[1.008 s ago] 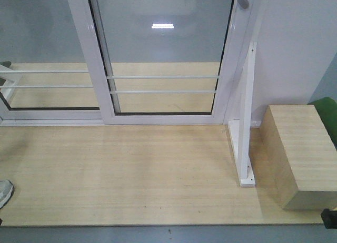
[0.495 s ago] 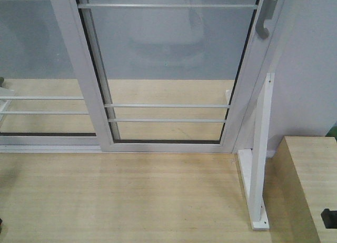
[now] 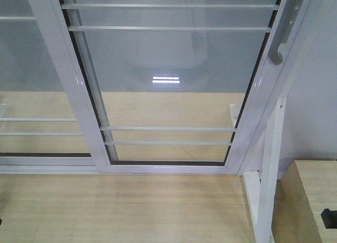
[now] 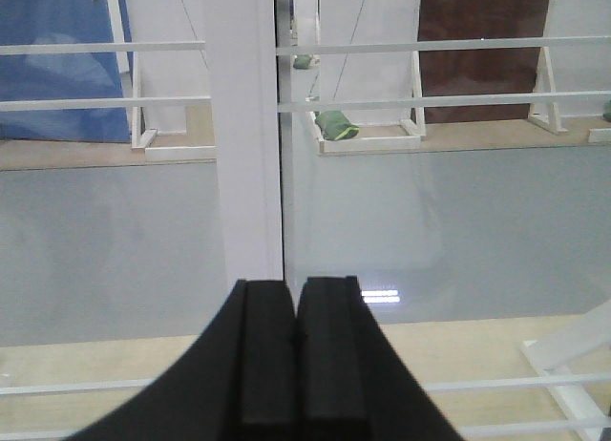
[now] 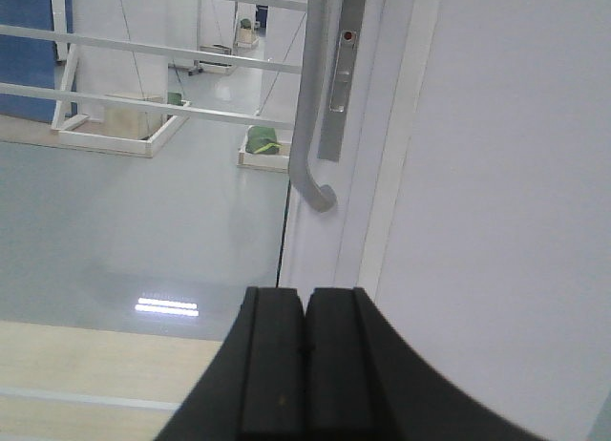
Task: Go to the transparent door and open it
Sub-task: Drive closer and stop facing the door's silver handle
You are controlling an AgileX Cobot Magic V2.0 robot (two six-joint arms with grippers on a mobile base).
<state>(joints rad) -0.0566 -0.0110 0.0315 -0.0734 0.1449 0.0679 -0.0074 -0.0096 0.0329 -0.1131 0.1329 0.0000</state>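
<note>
When viewed from the front: close on transparent door (image 3: pixel 168 53), grey pull handle (image 3: pixel 284 32) upper right; risk of clipping white brace post (image 3: pixel 269 174) beside it. Left wrist — left gripper (image 4: pixel 294 365) pressed together, empty. Right wrist — right gripper (image 5: pixel 305 365) likewise, below handle; likely bump, no grasp, unless parted.

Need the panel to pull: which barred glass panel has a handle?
The right-hand panel: a curved grey handle sits on its right stile; the left panel has none.
</note>
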